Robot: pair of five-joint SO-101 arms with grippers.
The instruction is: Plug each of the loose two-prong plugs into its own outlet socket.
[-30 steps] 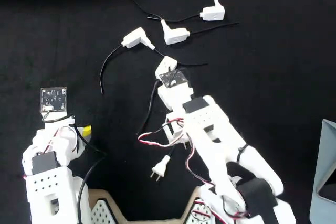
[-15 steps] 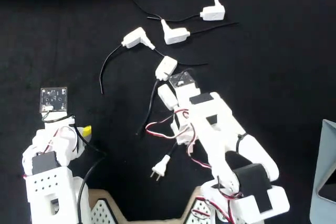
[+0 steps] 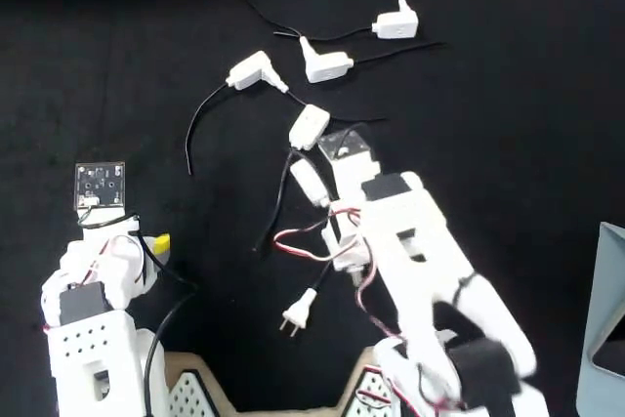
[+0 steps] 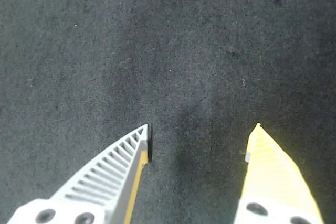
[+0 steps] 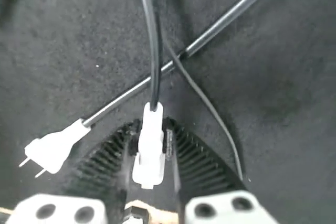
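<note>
The right gripper is clamped shut on a white plug, mid-frame in the high view. The plug's long axis runs up-frame toward the nearest socket, just beyond it. Its cable leaves from that far end and its prongs are hidden. A second plug lies at lower centre, prongs pointing down-left. The left gripper is wide open and empty at lower left, well apart, so the right arm is nearer.

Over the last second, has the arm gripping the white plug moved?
Hardly: the right gripper stayed by the white plug and just closed on it.
</note>
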